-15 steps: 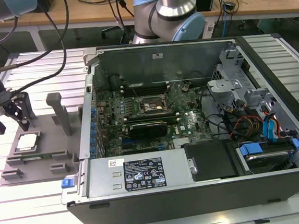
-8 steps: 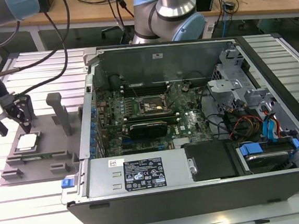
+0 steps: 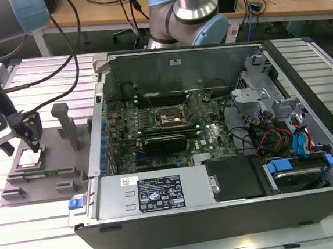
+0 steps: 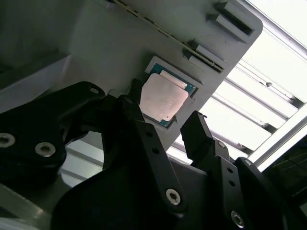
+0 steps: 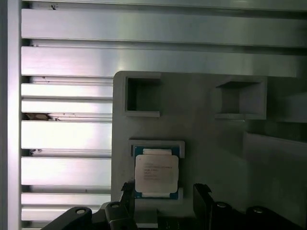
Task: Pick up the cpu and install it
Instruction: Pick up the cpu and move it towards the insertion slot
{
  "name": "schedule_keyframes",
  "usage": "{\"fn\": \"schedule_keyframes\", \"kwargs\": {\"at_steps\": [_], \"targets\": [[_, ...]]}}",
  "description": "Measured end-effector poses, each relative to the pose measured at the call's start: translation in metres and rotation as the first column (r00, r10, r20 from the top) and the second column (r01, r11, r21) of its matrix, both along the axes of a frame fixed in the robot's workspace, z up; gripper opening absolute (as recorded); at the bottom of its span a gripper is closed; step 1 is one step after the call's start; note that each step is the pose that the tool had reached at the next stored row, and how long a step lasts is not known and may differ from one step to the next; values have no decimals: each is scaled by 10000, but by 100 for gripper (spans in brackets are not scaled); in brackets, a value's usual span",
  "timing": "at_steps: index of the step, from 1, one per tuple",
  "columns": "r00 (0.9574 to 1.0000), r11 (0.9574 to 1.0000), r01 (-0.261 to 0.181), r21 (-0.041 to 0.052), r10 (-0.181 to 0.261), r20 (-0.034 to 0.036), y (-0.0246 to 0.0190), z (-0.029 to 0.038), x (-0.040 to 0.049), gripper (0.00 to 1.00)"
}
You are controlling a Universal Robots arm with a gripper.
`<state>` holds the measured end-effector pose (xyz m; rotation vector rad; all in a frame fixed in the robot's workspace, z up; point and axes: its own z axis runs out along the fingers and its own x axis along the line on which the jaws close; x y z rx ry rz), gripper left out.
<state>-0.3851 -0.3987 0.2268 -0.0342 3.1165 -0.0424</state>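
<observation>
One grey plastic tray [image 3: 57,172] lies on the ribbed metal surface [image 3: 41,228] at the exterior view's left, and in a shallow square recess [image 5: 157,143] of it the cpu [image 3: 30,158] lies flat, metal plate up, its green edge showing around the plate in both wrist views. Two square pockets [image 5: 142,96] sit further along the same tray in the first wrist view, and two upright grey posts [image 3: 66,126] stand on the tray in the exterior view. Beside the tray, toward the exterior view's right, a computer case [image 3: 220,204] lies open on its side; inside it are a green motherboard [image 3: 211,135] with a black socket frame [image 3: 166,117] near its middle, a bundle of coloured cables [image 3: 270,139], and blue-tabbed drive bays [image 3: 301,159] at the far right end. The gripper [image 3: 21,147] hangs directly over the cpu with its jaws spread wider than the chip. In the first wrist view its two black fingers [image 5: 202,194] stand one on each side of the cpu, just beside opposite edges; whether either one touches the chip cannot be told. Nothing is clamped between them, and the cpu sits in its recess.
</observation>
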Motion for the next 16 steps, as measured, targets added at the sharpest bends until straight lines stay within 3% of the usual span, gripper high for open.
{"fn": "schedule_keyframes", "kwargs": {"at_steps": [12, 16], "targets": [[10000, 10000, -1, -1, 1, -1, 22, -243, 2, 60], [10000, 10000, 0, -1, 0, -1, 31, -285, 0, 60]]}}
